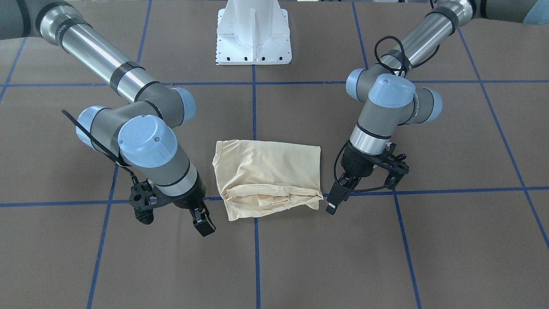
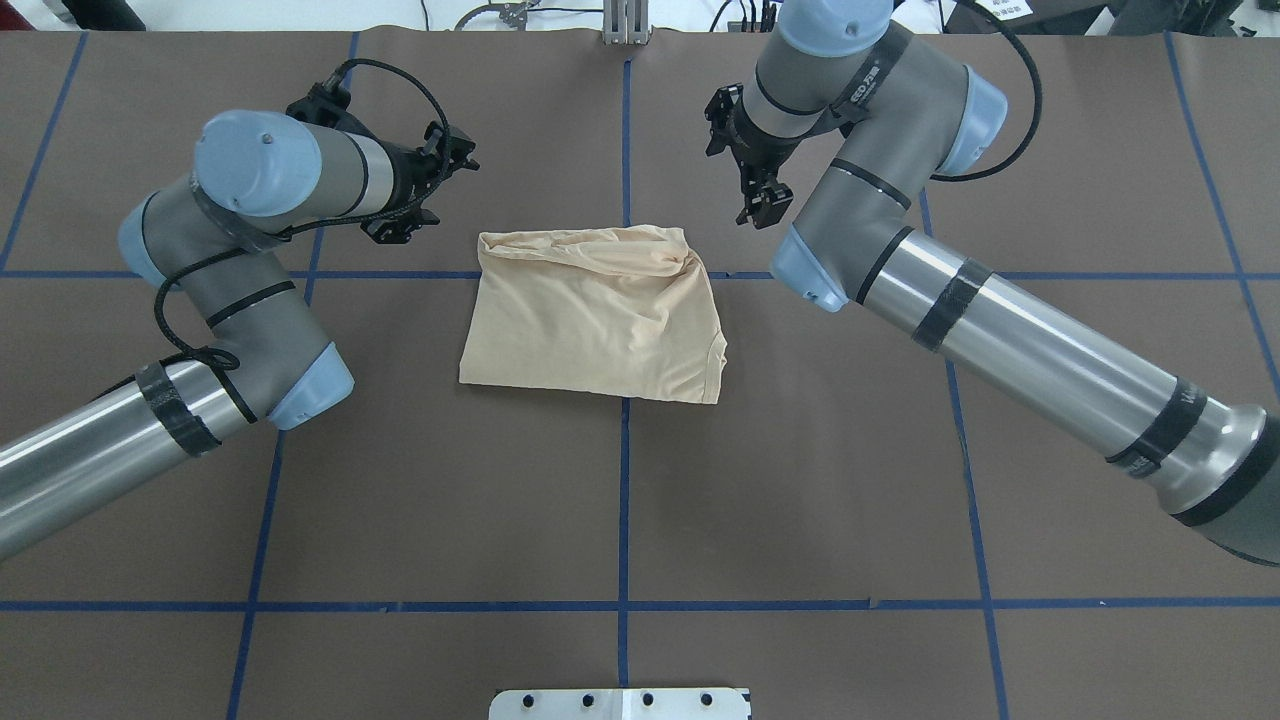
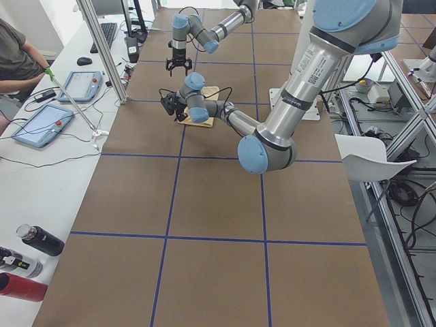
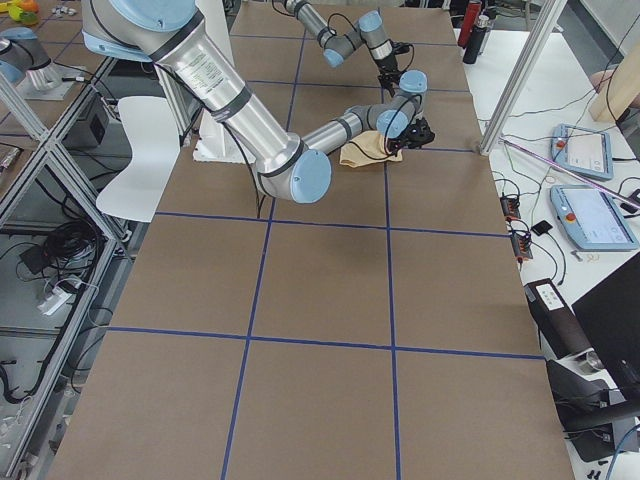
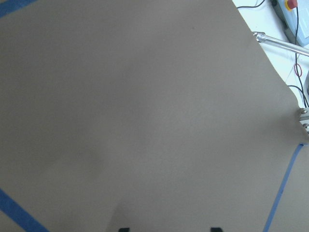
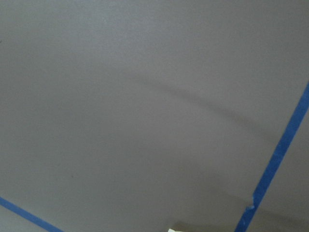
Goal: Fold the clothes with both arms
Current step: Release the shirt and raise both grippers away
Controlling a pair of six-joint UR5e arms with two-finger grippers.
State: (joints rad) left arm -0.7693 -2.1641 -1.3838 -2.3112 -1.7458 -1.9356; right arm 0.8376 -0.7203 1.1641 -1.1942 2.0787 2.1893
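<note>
The pale cream-yellow shirt [image 1: 266,176] lies folded into a compact rectangle at the middle of the brown table, with a bunched fold along its far edge in the overhead view [image 2: 595,315]. No print shows. My left gripper [image 1: 333,202] hovers just off the shirt's corner on its side, empty. In the left wrist view its two fingertips [image 5: 124,228] stand apart over bare table. My right gripper [image 1: 203,221] hovers beside the opposite corner, open and empty. It also shows in the overhead view [image 2: 760,205]. Neither gripper touches the shirt.
The white pedestal base [image 1: 254,38] stands behind the shirt on the robot's side. Blue tape lines [image 2: 624,500] grid the brown table. A side table with tablets [image 3: 41,122] and an operator runs along the table's far edge.
</note>
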